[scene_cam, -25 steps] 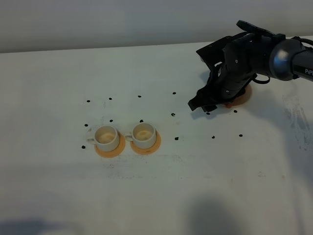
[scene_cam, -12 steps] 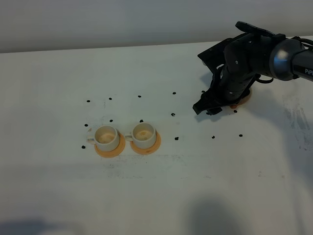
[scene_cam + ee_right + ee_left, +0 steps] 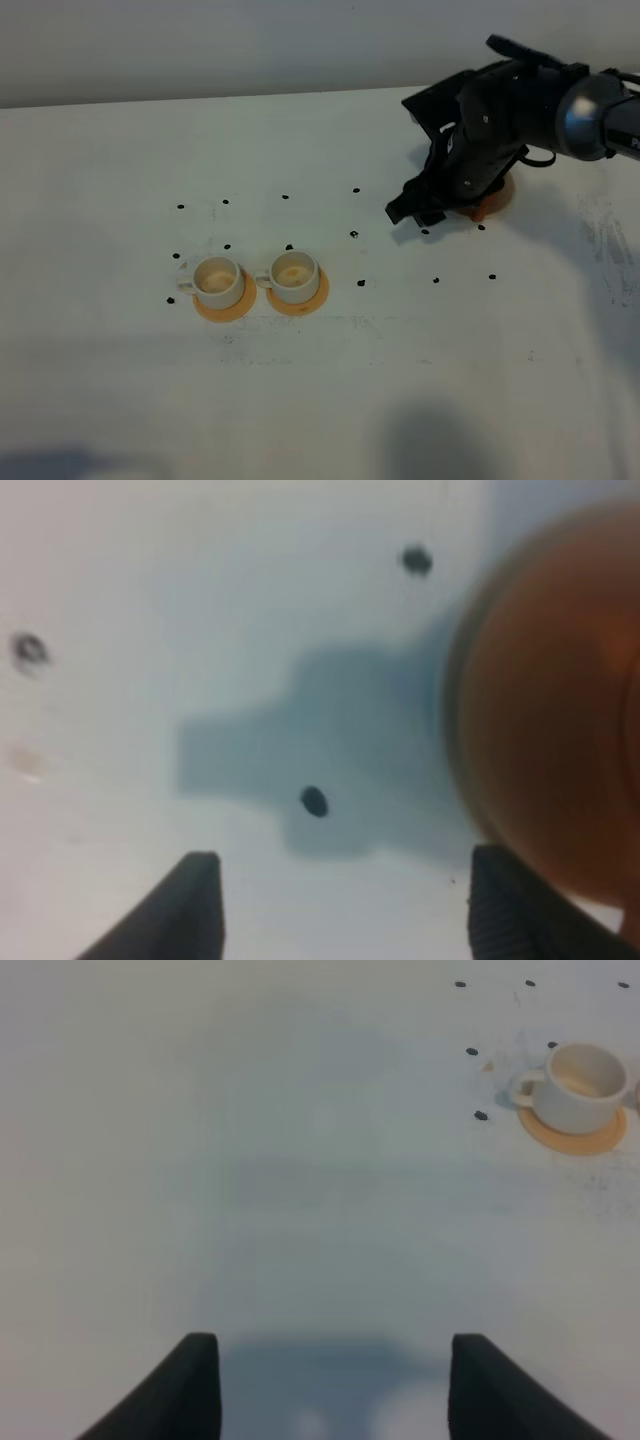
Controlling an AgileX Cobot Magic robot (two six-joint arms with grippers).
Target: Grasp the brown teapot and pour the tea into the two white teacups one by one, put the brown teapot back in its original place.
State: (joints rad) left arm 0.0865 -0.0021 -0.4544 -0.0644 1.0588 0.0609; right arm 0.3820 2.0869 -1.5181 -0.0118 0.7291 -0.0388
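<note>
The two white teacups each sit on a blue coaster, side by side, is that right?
Not quite: the coasters are orange, not blue. The exterior high view shows the two white teacups side by side, each on its own orange coaster.

One small white ceramic teacup (image 3: 217, 277) is set just left of its twin (image 3: 294, 272), each on a round orange coaster (image 3: 225, 310). The round reddish-brown clay teapot (image 3: 550, 730) is placed well apart, right of and behind them.
</note>
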